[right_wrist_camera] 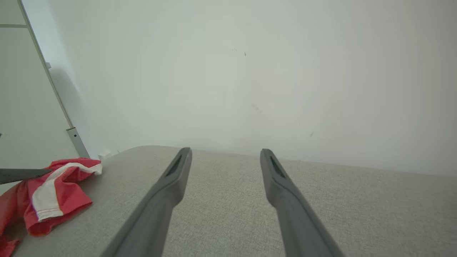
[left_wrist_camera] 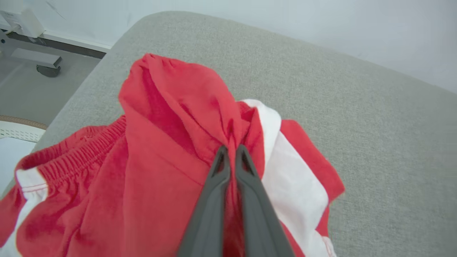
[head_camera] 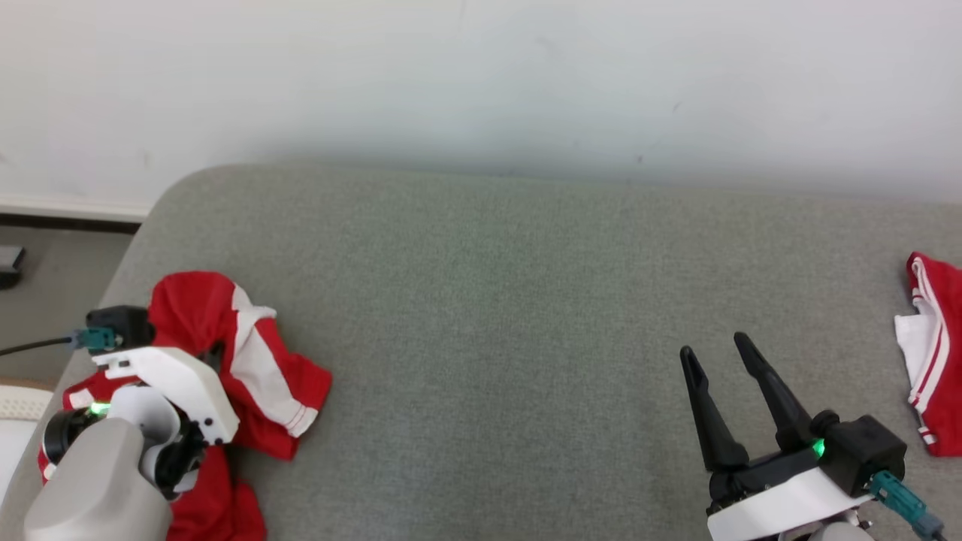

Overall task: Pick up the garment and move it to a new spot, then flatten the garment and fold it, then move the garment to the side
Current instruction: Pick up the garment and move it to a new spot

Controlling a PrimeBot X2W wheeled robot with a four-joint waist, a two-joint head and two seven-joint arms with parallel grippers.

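Since the left gripper (left_wrist_camera: 232,148) clenches only a thin fold of the garment (left_wrist_camera: 160,107), heaped at the head view's lower left on the grey cushion (head_camera: 488,315), and the right gripper (head_camera: 712,344) stands spread empty, the lift should rise slowly lest cloth slip.

The light is bright, soft and even. A faint shadow lies where the plain white wall (head_camera: 481,75) meets the grey woven cushion (head_camera: 488,300). In my wrist views the cushion's edge bends toward the borders, and the bases of my long dark fingers (right_wrist_camera: 150,221), close to the lens, look slightly blurred.
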